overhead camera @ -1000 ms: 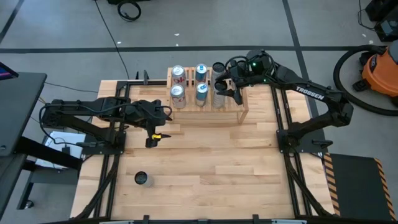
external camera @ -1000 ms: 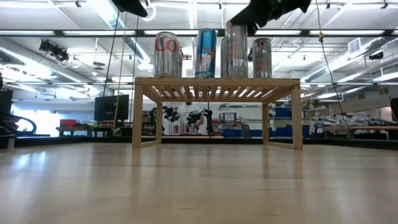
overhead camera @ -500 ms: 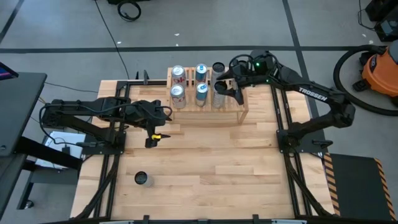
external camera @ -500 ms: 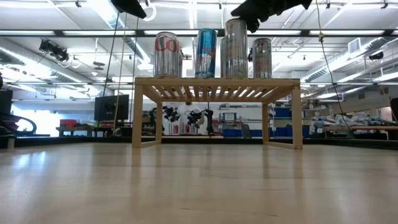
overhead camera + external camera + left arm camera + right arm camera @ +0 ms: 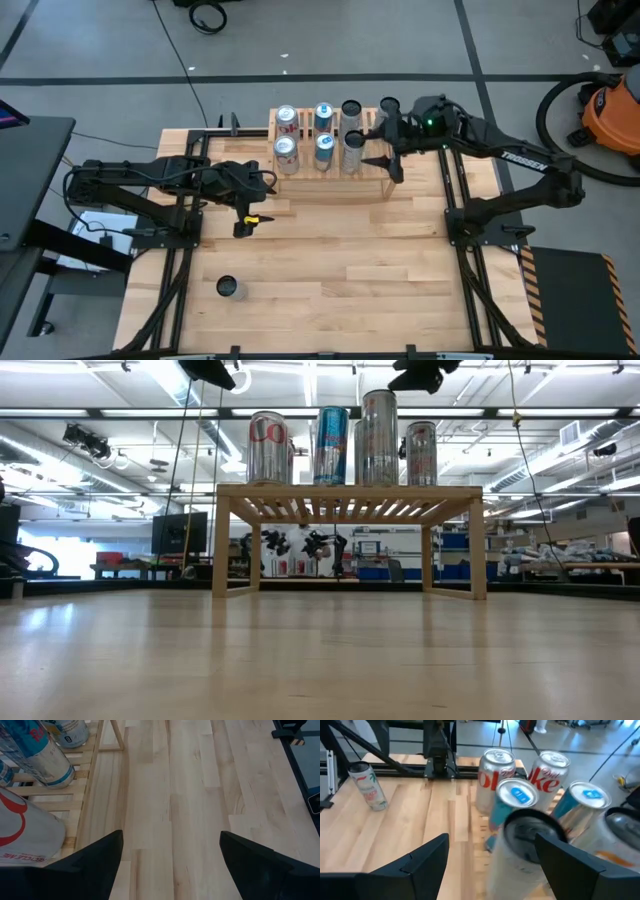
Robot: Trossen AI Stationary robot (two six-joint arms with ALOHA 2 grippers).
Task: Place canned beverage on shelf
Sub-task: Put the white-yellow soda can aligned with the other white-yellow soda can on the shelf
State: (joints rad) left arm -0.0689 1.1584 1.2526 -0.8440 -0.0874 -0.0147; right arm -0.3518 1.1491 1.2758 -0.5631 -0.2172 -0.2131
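Observation:
The light-wood shelf [image 5: 330,186] [image 5: 350,493] stands at the table's far middle, and several cans stand upright on its slats. Among them are two Coke cans [image 5: 287,135], two blue-topped cans [image 5: 323,132] and a tall silver can [image 5: 352,143] [image 5: 379,438]. One more can [image 5: 229,288] [image 5: 368,786] stands on the table near the left front. My right gripper [image 5: 388,150] [image 5: 420,372] [image 5: 492,837] hangs open above the shelf's right end, beside the silver can and holding nothing. My left gripper [image 5: 244,222] [image 5: 171,834] hovers open to the left of the shelf.
A black arm frame runs along each of the table's sides [image 5: 178,270] [image 5: 470,270]. Bare tabletop [image 5: 340,270] stretches from the shelf to the near edge. An orange vacuum [image 5: 610,110] sits on the floor off the right side.
My right gripper has drawn away from the tall silver can toward the table's right edge, rising a little and rolling slightly. The gap between its fingers has not changed. The can stays upright on the shelf.

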